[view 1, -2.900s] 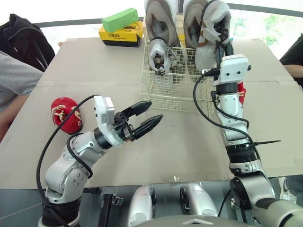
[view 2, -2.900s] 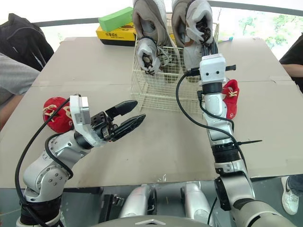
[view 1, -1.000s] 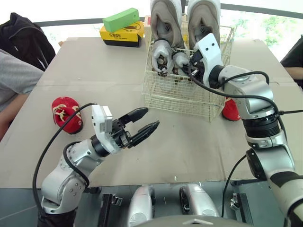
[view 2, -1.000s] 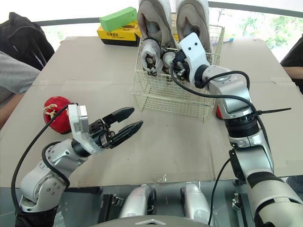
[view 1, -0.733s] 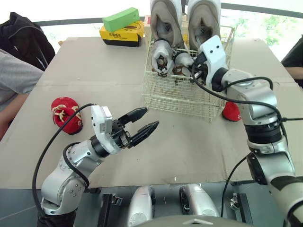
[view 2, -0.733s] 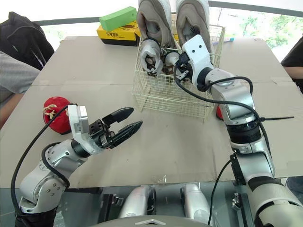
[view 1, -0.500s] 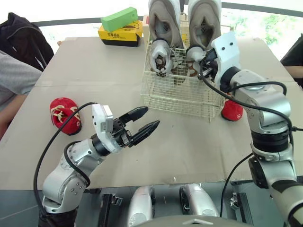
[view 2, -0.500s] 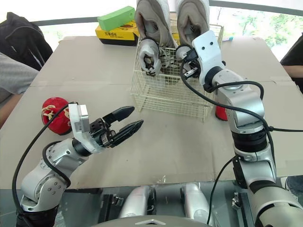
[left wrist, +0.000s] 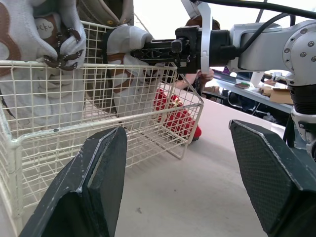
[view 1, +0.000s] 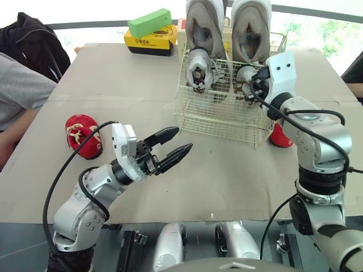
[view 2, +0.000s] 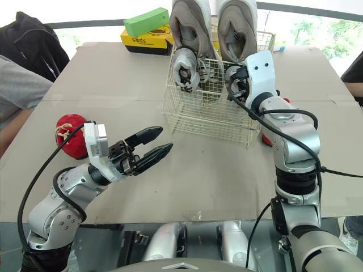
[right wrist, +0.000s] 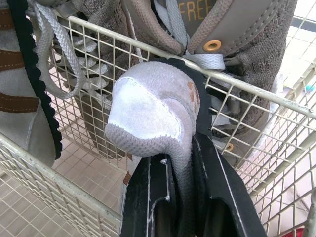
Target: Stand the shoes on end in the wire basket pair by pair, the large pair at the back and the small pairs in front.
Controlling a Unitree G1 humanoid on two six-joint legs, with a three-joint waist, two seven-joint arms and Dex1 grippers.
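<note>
Large shoes (view 1: pixel 207 25): their upper ends run off the top edge of the head views, and their lower ends are lost behind the wires of the wire basket (view 1: pixel 215 116).
Small grey shoe (right wrist: pixel 148 106): one rounded end shows; the rest is covered by the black fingers of the right gripper (left wrist: pixel 143 49), clamped around it.
Red shoe on the right (view 1: pixel 281 136): mostly behind the basket corner and the right arm.
Person at the left (view 1: pixel 17 90): cut by the edge, just a grey sleeve and forearm.
Yellow box (view 1: pixel 148 42): print too small to read, top partly under the green block (view 1: pixel 150 22).
Room behind, left wrist view: blurred.
</note>
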